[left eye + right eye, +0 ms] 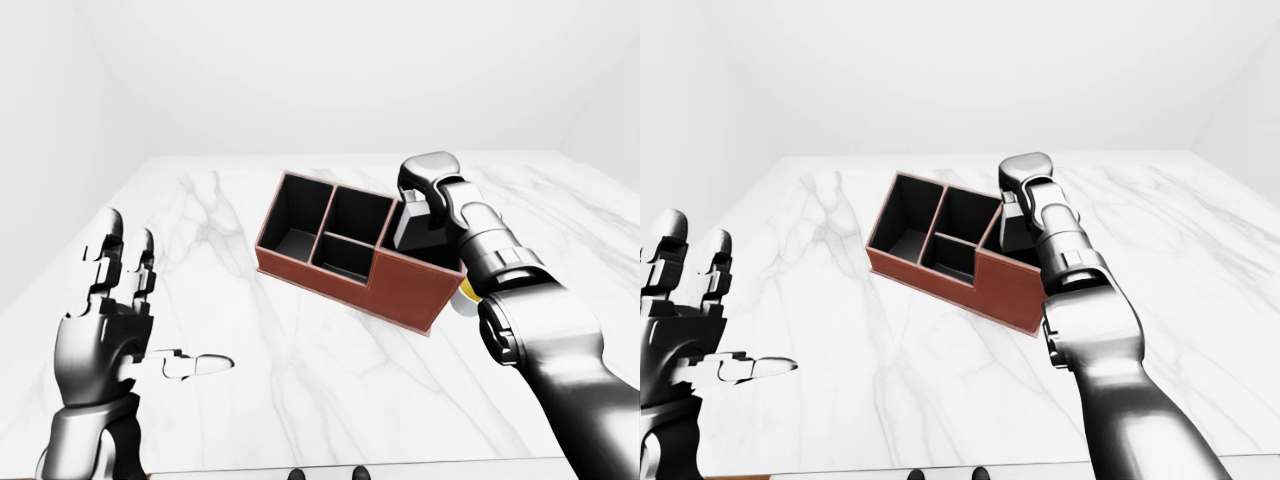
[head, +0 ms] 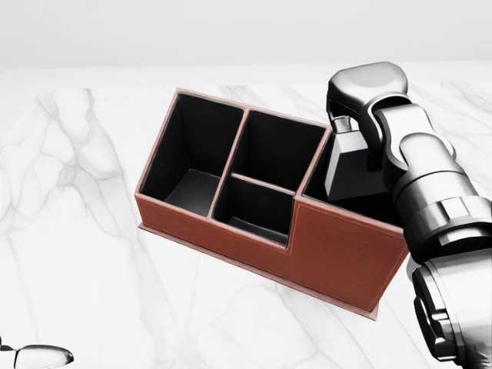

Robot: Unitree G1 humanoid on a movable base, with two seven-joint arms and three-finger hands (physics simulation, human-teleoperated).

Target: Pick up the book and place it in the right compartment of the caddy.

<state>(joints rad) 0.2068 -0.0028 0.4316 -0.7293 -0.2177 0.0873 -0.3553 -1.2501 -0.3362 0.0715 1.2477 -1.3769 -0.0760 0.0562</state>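
Note:
The brown caddy with black compartments stands slanted on the white marble table. A dark grey book stands upright and partly sunk in the caddy's right compartment, its lower part hidden by the wall. My right hand reaches over from the right and is shut on the book's top edge. My left hand hovers low at the left in the left-eye view, fingers spread and open, far from the caddy, holding nothing.
A small yellow object peeks out beside the caddy's right end, under my right forearm. The two left compartments and the small middle one hold nothing. White walls surround the table.

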